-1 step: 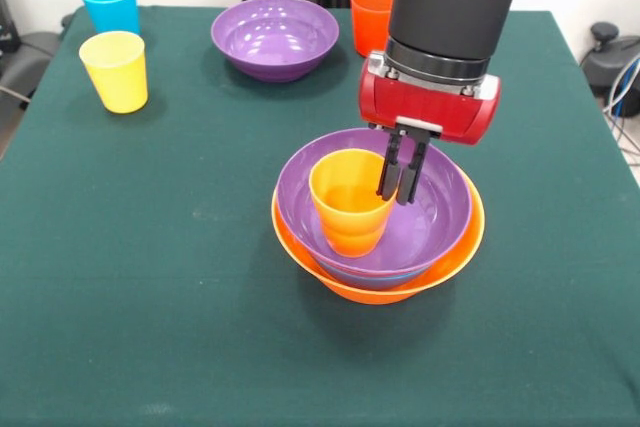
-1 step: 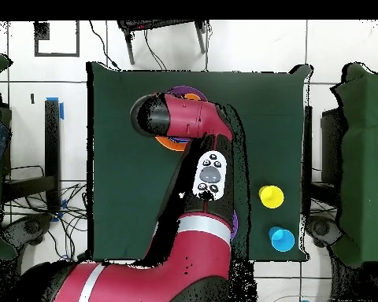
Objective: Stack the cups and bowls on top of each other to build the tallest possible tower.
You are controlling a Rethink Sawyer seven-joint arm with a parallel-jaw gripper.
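The tower stands mid-table: a large orange bowl as base, a thin blue rim above it, and a purple bowl on top. An orange cup stands upright inside the purple bowl, left of its middle. My gripper comes down from above with its dark fingers nearly together at the cup's right rim, pinching it. In the overhead view the arm hides the gripper and most of the tower; only edges of the orange and purple bowls show.
A second purple bowl sits at the back centre, with a red-orange cup to its right, partly behind the arm. A light blue cup and a yellow cup stand at the back left; the overhead view shows them too, yellow cup and blue cup.
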